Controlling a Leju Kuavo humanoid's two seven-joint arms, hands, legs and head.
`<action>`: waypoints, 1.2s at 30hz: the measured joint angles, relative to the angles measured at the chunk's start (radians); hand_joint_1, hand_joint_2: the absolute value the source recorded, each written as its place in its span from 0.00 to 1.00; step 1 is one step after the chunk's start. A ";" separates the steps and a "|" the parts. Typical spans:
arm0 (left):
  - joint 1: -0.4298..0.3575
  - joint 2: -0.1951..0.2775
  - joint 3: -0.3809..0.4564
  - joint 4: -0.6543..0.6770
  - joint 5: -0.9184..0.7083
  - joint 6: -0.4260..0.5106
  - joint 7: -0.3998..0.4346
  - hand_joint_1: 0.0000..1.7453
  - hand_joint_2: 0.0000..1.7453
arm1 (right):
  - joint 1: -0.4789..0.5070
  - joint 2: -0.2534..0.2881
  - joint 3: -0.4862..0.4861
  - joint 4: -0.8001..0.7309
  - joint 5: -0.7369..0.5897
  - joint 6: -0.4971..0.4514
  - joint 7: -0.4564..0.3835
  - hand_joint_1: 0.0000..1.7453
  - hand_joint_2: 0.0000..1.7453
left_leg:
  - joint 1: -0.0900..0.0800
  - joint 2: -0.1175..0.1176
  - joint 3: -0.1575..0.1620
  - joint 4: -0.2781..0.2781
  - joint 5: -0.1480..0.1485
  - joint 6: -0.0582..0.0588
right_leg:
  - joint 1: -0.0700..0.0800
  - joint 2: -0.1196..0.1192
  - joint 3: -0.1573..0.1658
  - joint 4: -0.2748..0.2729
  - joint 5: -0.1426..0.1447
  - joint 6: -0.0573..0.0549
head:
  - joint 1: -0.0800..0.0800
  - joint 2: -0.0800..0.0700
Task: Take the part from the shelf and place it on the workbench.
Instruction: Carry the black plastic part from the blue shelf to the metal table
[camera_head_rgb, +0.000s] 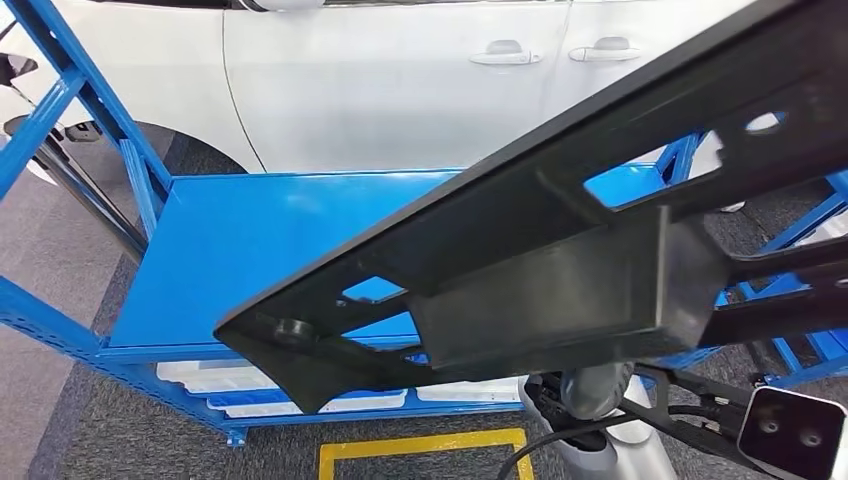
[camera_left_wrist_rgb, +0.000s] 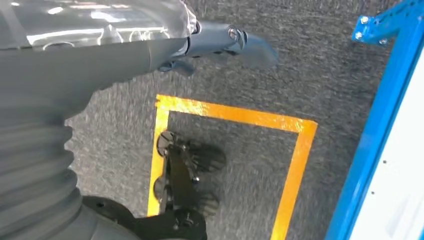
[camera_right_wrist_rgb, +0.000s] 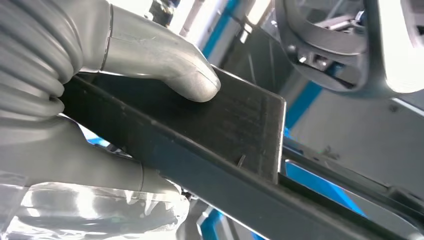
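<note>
Bright, even indoor light throughout, with no hard shadows. Soft sheen on the glossy white car body (camera_head_rgb: 400, 80) and a broad pale reflection across the flat blue metal shelf surface (camera_head_rgb: 260, 240). Black ribbed plastic part (camera_head_rgb: 560, 250) looming large and slightly soft from closeness to the head camera. Glare streaks on the clear wrinkled plastic wrap (camera_left_wrist_rgb: 100, 20) in the left wrist view, carpet grainy and faintly smeared. Blown-out white patches and blurred background behind the grey thumb (camera_right_wrist_rgb: 165, 65) in the right wrist view.

Black part (camera_head_rgb: 560, 250), blue shelf (camera_head_rgb: 250, 240), white car (camera_head_rgb: 380, 80), yellow floor marking (camera_left_wrist_rgb: 230, 115), grey speckled carpet (camera_left_wrist_rgb: 300, 60)
</note>
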 joint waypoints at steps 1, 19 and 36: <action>0.000 0.000 0.000 0.000 -0.002 0.001 0.000 0.00 1.00 | 0.000 -0.003 0.012 0.014 -0.007 -0.005 0.005 1.00 1.00 | 0.000 0.001 -0.009 0.000 0.006 0.002 | -0.002 0.000 -0.026 0.070 -0.042 0.004 | 0.001 0.000; 0.015 -0.006 0.005 0.000 -0.016 0.041 0.085 0.00 1.00 | 0.036 0.000 0.176 0.356 -0.127 0.097 0.022 1.00 1.00 | 0.004 -0.002 -0.145 0.302 -0.134 -0.058 | 0.005 -0.008 0.058 -0.132 0.089 -0.053 | -0.005 0.000; 0.014 -0.013 0.004 0.000 -0.043 0.082 0.110 0.00 1.00 | 0.079 0.011 0.141 0.375 -0.074 0.105 0.000 1.00 1.00 | -0.002 0.007 -0.030 0.006 0.012 -0.003 | -0.003 -0.002 -0.017 0.134 -0.017 0.007 | -0.004 0.000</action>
